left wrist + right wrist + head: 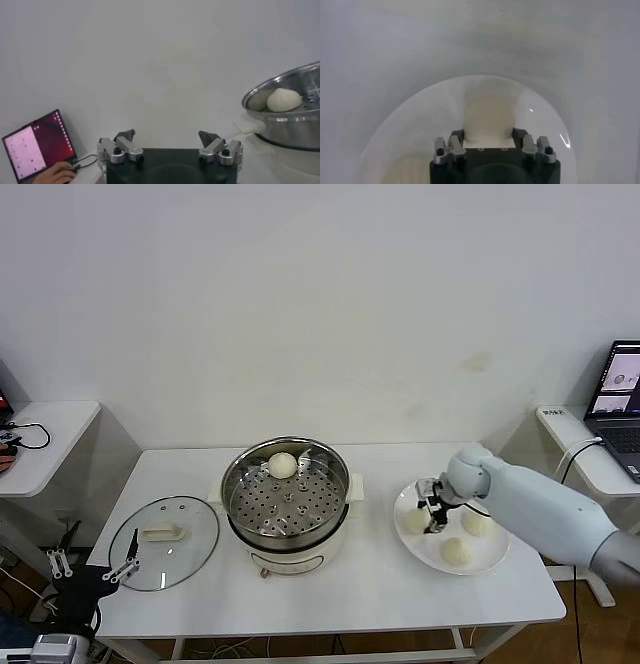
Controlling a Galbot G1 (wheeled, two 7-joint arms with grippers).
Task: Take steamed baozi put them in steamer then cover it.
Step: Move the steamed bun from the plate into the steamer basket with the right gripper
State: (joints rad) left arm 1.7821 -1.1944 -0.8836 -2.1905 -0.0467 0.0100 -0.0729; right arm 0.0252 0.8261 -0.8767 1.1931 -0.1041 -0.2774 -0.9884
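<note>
The right gripper is reaching down over the white plate near the table's right edge — its fingers are pinching one steamed baozi between them. Two more buns are lying on that plate. A fourth bun is sitting at the far rim of the steamer, mid-table. The cover is lying flat by the left edge. The left gripper is hanging off the front-left corner — fingers spread wide, holding nothing.
</note>
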